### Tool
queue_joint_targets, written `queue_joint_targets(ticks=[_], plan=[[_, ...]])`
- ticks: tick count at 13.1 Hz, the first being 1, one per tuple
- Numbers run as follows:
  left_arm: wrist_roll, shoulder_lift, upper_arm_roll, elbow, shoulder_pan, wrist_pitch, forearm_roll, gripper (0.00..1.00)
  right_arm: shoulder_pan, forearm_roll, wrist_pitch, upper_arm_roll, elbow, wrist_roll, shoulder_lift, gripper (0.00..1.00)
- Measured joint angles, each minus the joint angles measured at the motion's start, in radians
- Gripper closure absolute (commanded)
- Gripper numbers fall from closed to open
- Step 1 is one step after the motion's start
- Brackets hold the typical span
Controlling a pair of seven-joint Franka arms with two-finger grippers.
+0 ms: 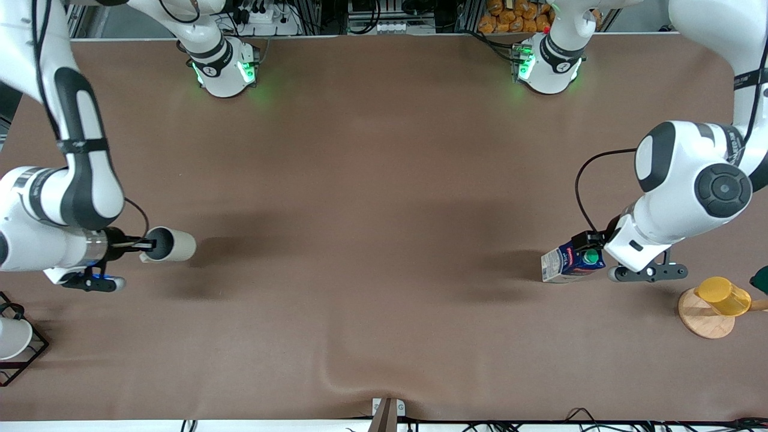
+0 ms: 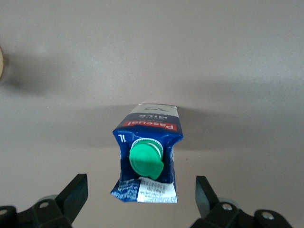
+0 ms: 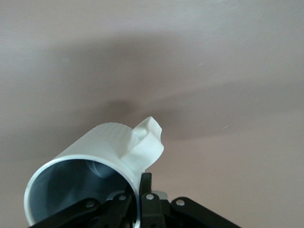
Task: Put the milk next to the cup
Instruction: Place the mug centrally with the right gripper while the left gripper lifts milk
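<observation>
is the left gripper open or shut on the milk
Open. In the left wrist view the left gripper's fingers stand wide apart, either side of the milk, touching neither side.

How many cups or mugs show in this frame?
4: the beige mug held in the right gripper; a white cup in the wire rack; a yellow cup on a wooden mug stand; a dark green cup partly cut off at the right edge.

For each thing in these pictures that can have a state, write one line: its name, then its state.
milk: cap on, between the open fingers of the left tool, not gripped.
cup: tipped sideways, empty, rim clamped by the right tool.
yellow cup: hanging on a wooden mug stand, toward the left arm's end.
dark green cup: beside the yellow cup, partly out of view.
white cup: in a black wire rack, toward the right arm's end.
</observation>
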Motion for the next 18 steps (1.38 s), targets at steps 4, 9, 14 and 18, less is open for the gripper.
queue_joint_targets(ticks=[4, 9, 14, 18], plan=[[0.000, 0.019, 0.000, 0.000, -0.001, 0.023, 0.000, 0.00, 0.210, 0.071, -0.008, 0.006, 0.030, 0.369, -0.021, 1.00], [0.000, 0.059, 0.001, 0.000, 0.002, 0.041, 0.000, 0.00, 0.395, 0.148, 0.037, 0.005, 0.088, 0.761, 0.001, 1.00], [0.000, 0.075, 0.001, 0.000, 0.002, 0.044, 0.000, 0.33, 0.561, 0.149, 0.196, 0.004, 0.147, 1.100, 0.110, 1.00], [0.000, 0.079, 0.001, 0.000, 0.002, 0.044, 0.000, 0.47, 0.631, 0.152, 0.253, 0.005, 0.167, 1.217, 0.155, 1.00]])
